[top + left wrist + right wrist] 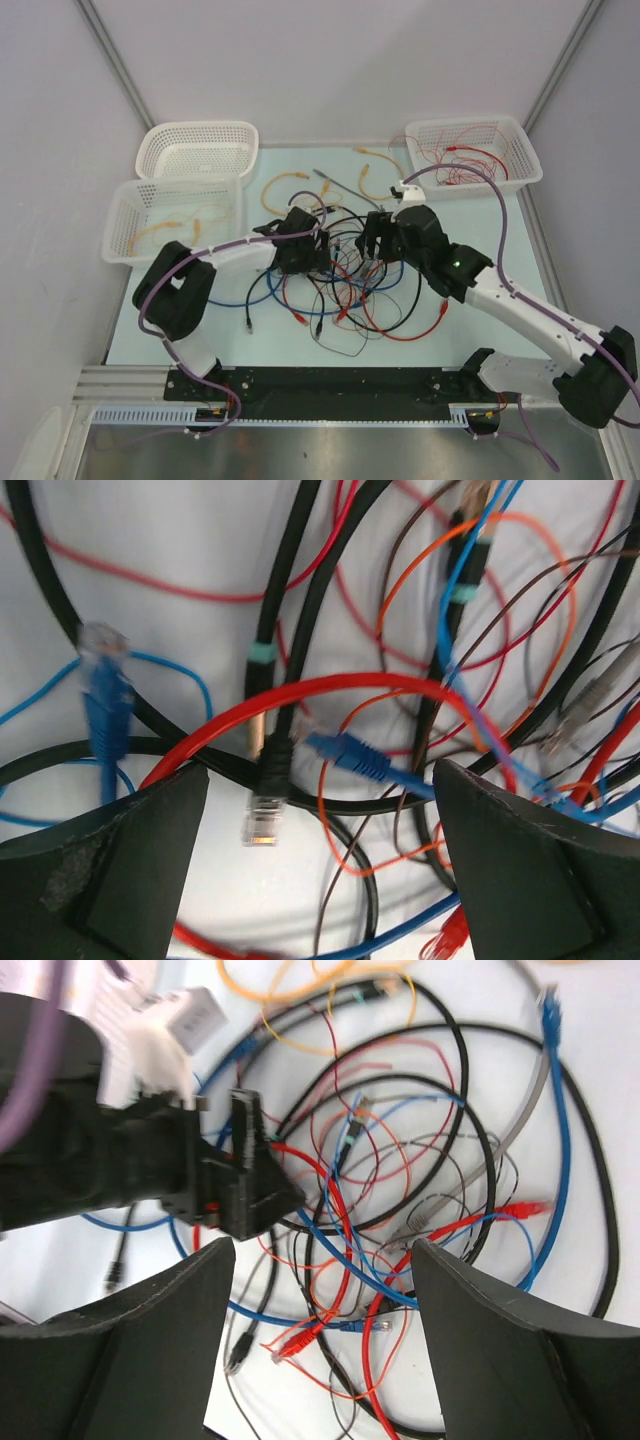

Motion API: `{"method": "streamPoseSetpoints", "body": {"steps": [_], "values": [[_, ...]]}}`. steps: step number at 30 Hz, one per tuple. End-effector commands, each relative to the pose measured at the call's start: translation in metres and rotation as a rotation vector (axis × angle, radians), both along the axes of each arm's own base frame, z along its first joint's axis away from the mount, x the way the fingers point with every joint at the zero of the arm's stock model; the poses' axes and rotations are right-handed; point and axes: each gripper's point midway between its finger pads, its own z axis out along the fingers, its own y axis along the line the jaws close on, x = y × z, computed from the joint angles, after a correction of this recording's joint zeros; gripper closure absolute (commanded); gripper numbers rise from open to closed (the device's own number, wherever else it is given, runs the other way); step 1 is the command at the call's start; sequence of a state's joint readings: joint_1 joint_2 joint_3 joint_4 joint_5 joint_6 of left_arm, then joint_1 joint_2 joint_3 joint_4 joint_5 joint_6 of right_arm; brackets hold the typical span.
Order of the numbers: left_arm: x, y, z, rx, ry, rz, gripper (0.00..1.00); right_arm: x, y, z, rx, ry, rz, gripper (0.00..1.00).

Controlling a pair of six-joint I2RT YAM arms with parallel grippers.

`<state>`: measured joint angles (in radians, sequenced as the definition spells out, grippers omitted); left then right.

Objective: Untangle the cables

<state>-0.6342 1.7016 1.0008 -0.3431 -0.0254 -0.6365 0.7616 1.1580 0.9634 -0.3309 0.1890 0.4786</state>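
Tooling status: I am holding my left gripper with its jaws spread wide and nothing clamped, and its fingers are framing the heap from just above. I am holding my right gripper the same way, spread and empty. The left is hovering low over the middle of the tangle and the right well above it, facing each other. I judge this is so that one can pin a strand while the other draws it free.

Nearest the left gripper, a thick red cable is arching across the gap from one finger to the other. It is lying just beyond the tips, not between them. A black plug is lying under that arch near the centre line, and a blue plug is pointing in from its right. Thin orange and brown strands are crossing behind.

Below the right gripper, a red plug is lying in line with the gap, with blue and red strands running through it.

Farther out, the cables are spreading as one knotted heap on the table, under both grippers. Beyond them, loose yellow cables are lying apart. At the far edge, the left basket is holding yellow strands and the right basket is holding red ones. I judge that sorting by colour is intended.
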Motion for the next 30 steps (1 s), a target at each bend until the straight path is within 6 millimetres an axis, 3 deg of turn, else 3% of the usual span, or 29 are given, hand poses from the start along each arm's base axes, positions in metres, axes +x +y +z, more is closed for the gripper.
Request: {"method": "streamPoseSetpoints", "body": {"steps": [1, 3, 6, 9, 14, 17, 18, 21, 23, 26, 27, 29, 30], "values": [[0.02, -0.012, 0.005, 0.001, -0.051, -0.013, 0.0, 0.001, -0.017, 0.009, -0.002, -0.016, -0.048, 0.23], [0.02, -0.012, 0.001, 0.01, -0.045, -0.02, 0.0, 0.0, -0.02, 0.006, -0.013, -0.001, -0.05, 0.23], [0.015, -0.011, -0.011, 0.031, -0.015, -0.031, 0.09, 0.002, -0.021, 0.002, -0.013, 0.013, -0.051, 0.24], [0.013, -0.007, -0.02, 0.058, 0.0, -0.034, 0.26, 0.004, -0.017, 0.007, 0.016, 0.002, -0.041, 0.24], [0.009, 0.007, -0.04, 0.155, 0.022, -0.034, 0.28, 0.001, -0.018, 0.02, 0.049, -0.023, -0.032, 0.24], [0.006, 0.01, -0.048, 0.171, 0.035, -0.028, 0.51, -0.003, -0.024, 0.028, 0.053, -0.041, -0.039, 0.24], [0.005, 0.01, -0.049, 0.174, 0.034, -0.03, 0.68, -0.004, -0.028, 0.029, 0.049, -0.044, -0.047, 0.24], [0.003, 0.011, -0.044, 0.181, 0.027, -0.024, 0.93, -0.008, -0.032, 0.03, 0.045, -0.04, -0.052, 0.24], [0.006, 0.013, -0.031, 0.179, 0.0, -0.013, 1.0, -0.009, -0.034, 0.032, 0.047, -0.043, -0.057, 0.24], [0.007, 0.014, -0.006, 0.156, -0.044, -0.008, 1.0, -0.012, -0.034, 0.035, 0.056, -0.048, -0.052, 0.24], [0.01, 0.011, 0.02, 0.109, -0.099, -0.008, 1.0, -0.012, -0.033, 0.037, 0.063, -0.052, -0.049, 0.24], [0.007, 0.006, 0.047, 0.039, -0.145, -0.022, 1.0, -0.012, -0.032, 0.04, 0.076, -0.058, -0.049, 0.24], [0.007, 0.001, 0.078, -0.027, -0.209, -0.036, 1.0, -0.012, -0.031, 0.041, 0.081, -0.058, -0.044, 0.24]]}}
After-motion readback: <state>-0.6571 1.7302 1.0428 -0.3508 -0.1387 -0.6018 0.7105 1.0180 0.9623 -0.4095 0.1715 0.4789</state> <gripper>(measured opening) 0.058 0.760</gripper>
